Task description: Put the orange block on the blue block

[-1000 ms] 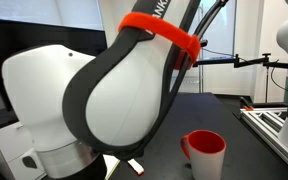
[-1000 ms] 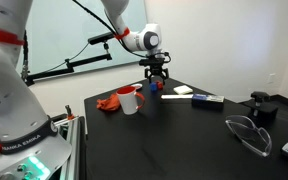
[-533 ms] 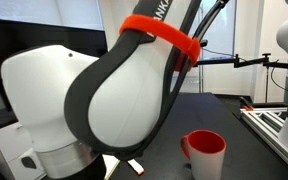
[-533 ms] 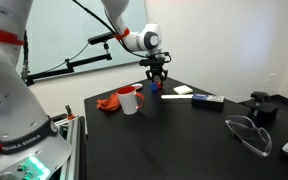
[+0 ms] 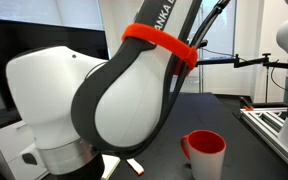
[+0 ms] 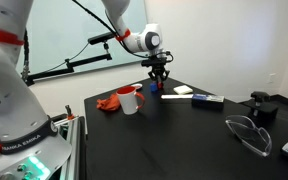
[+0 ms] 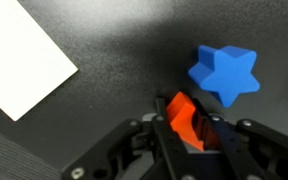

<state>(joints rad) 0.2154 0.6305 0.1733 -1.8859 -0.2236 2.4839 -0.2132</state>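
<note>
In the wrist view my gripper [image 7: 188, 123] is shut on the orange block [image 7: 179, 110], which sits tilted between the two black fingers. The blue block [image 7: 224, 72] is star-shaped and lies on the dark table just ahead and to the right of the jaws, apart from the orange block. In an exterior view the gripper [image 6: 158, 80] hangs low over the far side of the table, beyond the red cup. There the held block and the blue block are small but can be made out.
A white flat pad [image 7: 22, 58] lies to the left of the jaws. A red cup [image 6: 129, 100] with a red-orange thing beside it, a white stick [image 6: 174, 97], safety glasses [image 6: 246, 135] and a black object [image 6: 262, 105] stand on the table [image 6: 164, 140]. The arm's body [image 5: 114, 100] fills an exterior view.
The jaws have gone from wide open to shut on the orange block. The arm has barely moved.
</note>
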